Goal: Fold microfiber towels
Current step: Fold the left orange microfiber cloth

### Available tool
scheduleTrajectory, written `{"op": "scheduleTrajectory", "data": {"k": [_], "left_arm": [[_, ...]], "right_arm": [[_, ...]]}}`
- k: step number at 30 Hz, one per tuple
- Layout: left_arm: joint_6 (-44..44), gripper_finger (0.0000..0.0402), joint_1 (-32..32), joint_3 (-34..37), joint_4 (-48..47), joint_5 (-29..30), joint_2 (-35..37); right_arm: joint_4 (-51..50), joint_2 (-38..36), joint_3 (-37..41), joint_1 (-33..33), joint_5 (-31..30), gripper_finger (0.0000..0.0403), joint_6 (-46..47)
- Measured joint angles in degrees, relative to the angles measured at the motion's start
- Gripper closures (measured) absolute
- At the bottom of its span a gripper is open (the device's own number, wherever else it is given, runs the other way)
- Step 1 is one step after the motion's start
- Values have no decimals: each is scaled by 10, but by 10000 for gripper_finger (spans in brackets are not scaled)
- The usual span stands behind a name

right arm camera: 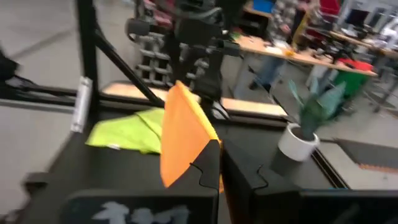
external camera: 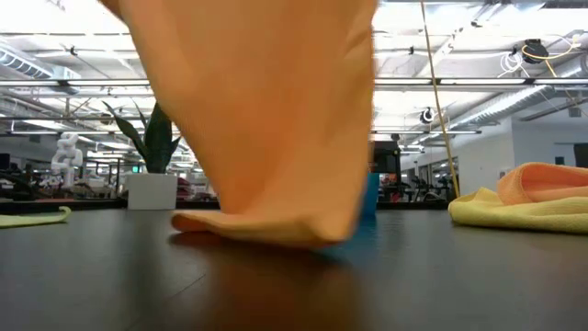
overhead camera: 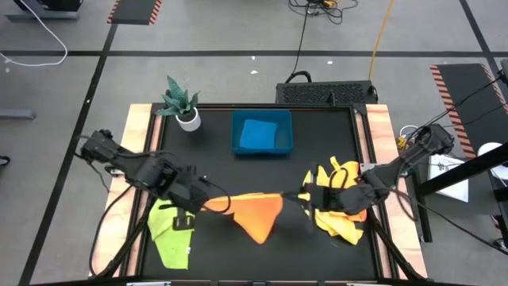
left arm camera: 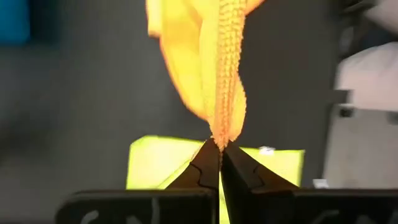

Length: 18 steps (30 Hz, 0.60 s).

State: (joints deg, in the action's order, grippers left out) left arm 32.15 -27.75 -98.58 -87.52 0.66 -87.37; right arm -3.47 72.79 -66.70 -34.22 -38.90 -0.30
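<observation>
An orange microfiber towel (overhead camera: 254, 211) hangs between my two grippers above the table's near middle. My left gripper (overhead camera: 205, 203) is shut on its left end and my right gripper (overhead camera: 302, 195) on its right end. In the low view the towel's lower fold (external camera: 257, 226) rests on the table. A lime green towel (overhead camera: 170, 232) lies flat on the table under my left arm. A heap of yellow towels (overhead camera: 340, 216) lies under my right arm. A blue towel (overhead camera: 255, 133) sits in the blue tray (overhead camera: 238, 147). My left gripper pinches a bunched end of the orange towel (left arm camera: 220, 138) between its two fingertips, coming from above and pointing steeply down. The cloth runs off toward my right gripper, gathered in folds. My right gripper pinches the towel's opposite corner (right arm camera: 200, 149) between its two fingers, roughly level, from the table's right side. The top edge spans between the two grippers, and the cloth sags below them to the table.
A potted plant (overhead camera: 182, 105) stands at the far left of the table. The blue tray stands at the far middle. In the low view an orange cloth (external camera: 544, 178) tops the yellow heap (external camera: 514, 210). Bare dark tabletop (overhead camera: 238, 179) lies between the tray and the grippers.
</observation>
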Motion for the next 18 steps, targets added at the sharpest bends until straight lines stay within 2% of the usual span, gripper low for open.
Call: {"op": "scheduleTrajectory", "data": {"k": [5,9,15,18], "left_arm": [[-5,397,-43,-106,15,40,0],[-5,397,-71,-173,38,95,1],[-6,395,-87,-199,95,97,1],[-11,398,-84,-199,90,95,-4]], "right_arm": [[32,-12,0,-20,80,403,-1],[46,-18,0,-40,92,403,-6],[61,-34,0,-71,91,403,-24],[65,-41,0,-80,89,403,-29]]}}
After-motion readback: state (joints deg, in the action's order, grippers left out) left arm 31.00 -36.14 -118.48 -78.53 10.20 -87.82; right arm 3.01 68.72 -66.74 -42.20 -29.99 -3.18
